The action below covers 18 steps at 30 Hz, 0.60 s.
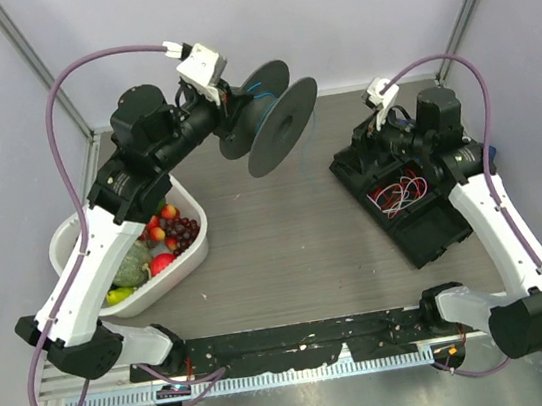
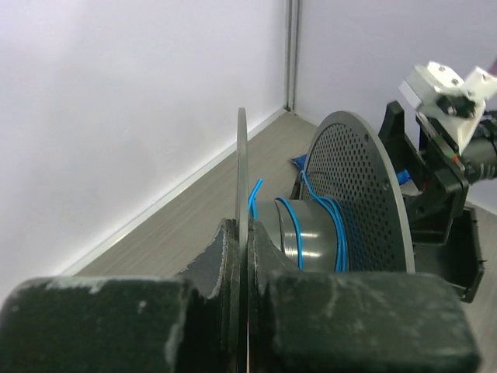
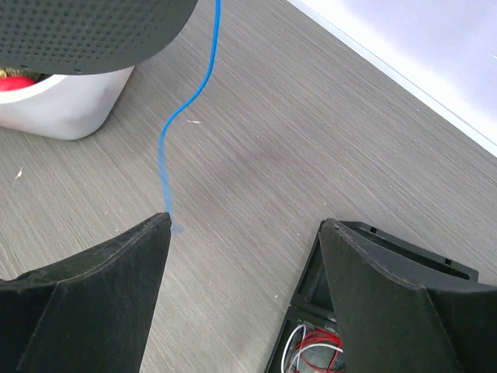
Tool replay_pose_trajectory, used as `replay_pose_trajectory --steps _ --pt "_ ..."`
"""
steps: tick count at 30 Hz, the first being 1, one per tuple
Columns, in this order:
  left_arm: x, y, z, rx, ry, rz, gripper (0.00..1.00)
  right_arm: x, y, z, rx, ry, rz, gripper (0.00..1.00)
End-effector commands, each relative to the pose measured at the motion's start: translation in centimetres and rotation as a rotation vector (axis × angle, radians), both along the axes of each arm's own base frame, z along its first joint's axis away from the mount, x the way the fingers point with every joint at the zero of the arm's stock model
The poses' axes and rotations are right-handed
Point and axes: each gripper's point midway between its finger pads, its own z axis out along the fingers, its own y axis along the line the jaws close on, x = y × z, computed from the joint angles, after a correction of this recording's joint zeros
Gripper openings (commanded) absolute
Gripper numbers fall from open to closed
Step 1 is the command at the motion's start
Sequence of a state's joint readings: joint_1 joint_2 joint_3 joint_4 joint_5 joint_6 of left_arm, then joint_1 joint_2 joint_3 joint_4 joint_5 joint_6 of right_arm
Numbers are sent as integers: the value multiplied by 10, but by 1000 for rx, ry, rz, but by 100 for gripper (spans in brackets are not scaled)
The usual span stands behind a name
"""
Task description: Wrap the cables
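Across the grey wood-grain table (image 1: 285, 231), a white tub (image 1: 64, 254) of fruit sits on my left and an opened black case (image 1: 435, 232) holding red and white wires (image 1: 398, 191) lies on my right. Over the far middle, lifted clear of the table, is a dark spool (image 1: 285, 125) with two round flanges, tipped on its side. My left claw (image 2: 242, 237) is clamped tight on the thin rim of one flange, a finger on each face. My right claw (image 3: 245, 225) hangs over the table by a corner of the case, fingers spread wide, nothing between them. The blue cable (image 2: 339, 237) is partly wound round the spool's hub, and one loose strand (image 3: 163, 167) hangs from the spool, its lower end free in the air above the table
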<state>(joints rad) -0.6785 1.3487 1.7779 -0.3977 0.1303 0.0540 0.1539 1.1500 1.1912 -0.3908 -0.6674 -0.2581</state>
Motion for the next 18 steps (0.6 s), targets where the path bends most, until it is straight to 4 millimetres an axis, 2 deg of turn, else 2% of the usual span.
replay_pose_trajectory --steps 1,5,8,10,11,16,18 --pt "-11 1 44 -177 53 -13 0 -17 -5 7 -21 -103 10 83" --pt "-18 -2 61 -255 93 -41 0 -31 -1 4 -5 -126 50 80" --pt "-22 -3 71 -296 110 -60 0 -53 11 2 12 -166 172 78" --pt "-24 -3 76 -314 110 -69 0 -62 13 -15 7 -183 209 78" --pt "-24 -5 77 -317 110 -74 0 -60 14 -11 13 -225 213 78" --pt "-25 -7 79 -332 119 -88 0 -58 16 -23 -8 -291 241 78" --pt "-28 -8 82 -346 121 -104 0 -53 16 -21 -16 -352 237 78"
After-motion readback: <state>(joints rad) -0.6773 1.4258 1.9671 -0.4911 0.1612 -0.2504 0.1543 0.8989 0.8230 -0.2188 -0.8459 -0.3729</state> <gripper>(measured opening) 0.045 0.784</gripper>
